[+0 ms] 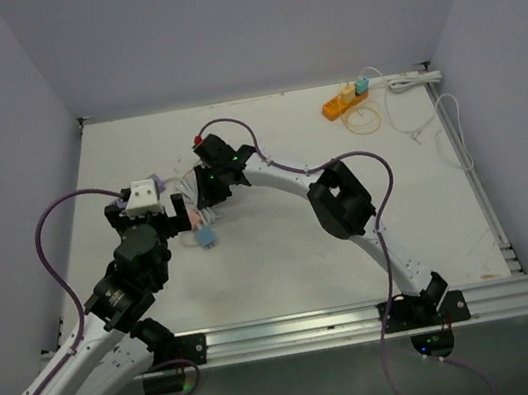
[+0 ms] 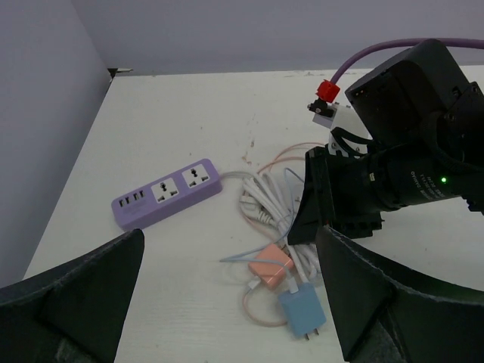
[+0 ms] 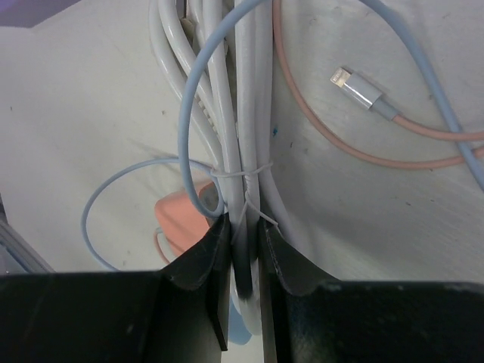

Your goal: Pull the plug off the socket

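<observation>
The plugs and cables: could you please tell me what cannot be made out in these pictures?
Left wrist view: the right arm covers the grip on the white cable bundle.
Right wrist view: the right gripper hides most of the blue charger.
Top view: plugs in the far orange strip are too small to identify.

On the table, an orange power strip carries a yellow adapter and a green adapter, with a white cable bundle just to its right and a thin yellow cable coiled just in front of it.
</observation>
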`<act>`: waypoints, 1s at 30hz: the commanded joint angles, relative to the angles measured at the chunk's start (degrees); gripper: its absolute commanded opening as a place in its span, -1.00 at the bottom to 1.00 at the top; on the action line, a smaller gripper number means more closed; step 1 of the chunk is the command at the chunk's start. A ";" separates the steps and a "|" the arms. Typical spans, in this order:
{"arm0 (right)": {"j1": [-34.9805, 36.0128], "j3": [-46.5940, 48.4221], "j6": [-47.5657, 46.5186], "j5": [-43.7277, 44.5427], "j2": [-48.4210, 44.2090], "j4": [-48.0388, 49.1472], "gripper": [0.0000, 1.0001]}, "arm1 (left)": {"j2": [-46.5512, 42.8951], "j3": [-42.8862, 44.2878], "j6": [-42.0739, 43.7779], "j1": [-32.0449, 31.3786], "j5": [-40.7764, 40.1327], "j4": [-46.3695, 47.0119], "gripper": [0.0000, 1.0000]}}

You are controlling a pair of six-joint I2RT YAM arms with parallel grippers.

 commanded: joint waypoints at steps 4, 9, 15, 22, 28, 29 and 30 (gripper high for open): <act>0.57 0.91 -2.21 -1.04 -1.88 4.31 -0.48 | -0.35 -0.61 -1.17 0.50 -1.06 1.04 0.99; 0.57 -1.64 -6.43 2.29 -7.16 1.07 -0.04 | 0.26 -0.61 -1.08 0.50 -0.35 1.04 0.99; -0.22 -6.39 -10.92 8.53 -16.65 -2.80 0.27 | 0.44 -0.69 -1.08 0.50 0.61 1.13 0.99; -4.08 -10.08 -14.00 17.39 -26.32 -7.37 0.55 | 1.23 -0.52 -1.08 0.50 1.49 1.04 0.99; -11.63 -12.89 -14.88 29.09 -30.98 -10.02 0.62 | 1.23 -0.52 -0.99 0.50 1.84 1.04 0.99; -12.78 -14.03 -14.79 32.41 -31.34 -9.76 0.62 | 1.23 -0.52 -0.99 0.42 1.93 1.13 0.99; -13.75 -14.47 -14.61 33.84 -31.60 -9.41 0.62 | 1.23 -0.52 -1.08 0.50 1.93 1.13 0.99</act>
